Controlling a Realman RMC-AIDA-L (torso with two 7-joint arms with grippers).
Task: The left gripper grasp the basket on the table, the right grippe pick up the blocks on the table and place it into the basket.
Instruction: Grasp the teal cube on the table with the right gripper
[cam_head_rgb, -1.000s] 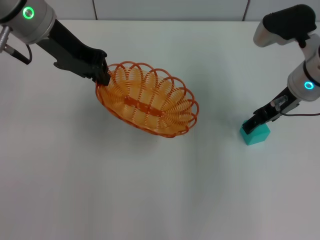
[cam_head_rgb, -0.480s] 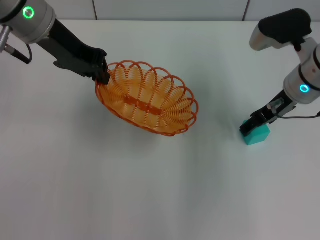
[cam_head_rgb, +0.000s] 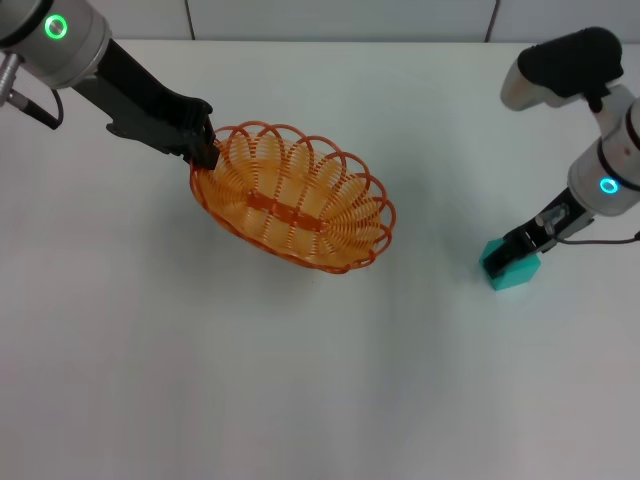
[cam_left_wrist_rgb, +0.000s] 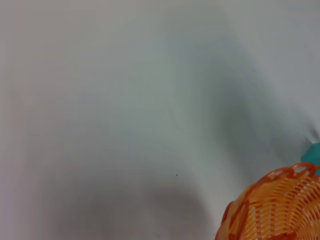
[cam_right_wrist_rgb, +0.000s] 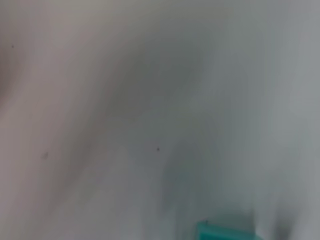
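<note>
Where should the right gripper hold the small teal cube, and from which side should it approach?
Probably from above, fingers on two opposite flat side faces of the cube. It sits alone on the table, sides free; the right gripper is already over it.

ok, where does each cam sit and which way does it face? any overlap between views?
Head: up on the robot, looking forward and down at the table; shows left gripper on the orange woven basket rim, right gripper at the teal cube.
Left wrist: faces the table, basket edge in one corner; no own fingers visible.
Right wrist: faces the table, sliver of cube; no own fingers visible.
Shared: basket in head and left wrist; cube in head and right wrist.
</note>
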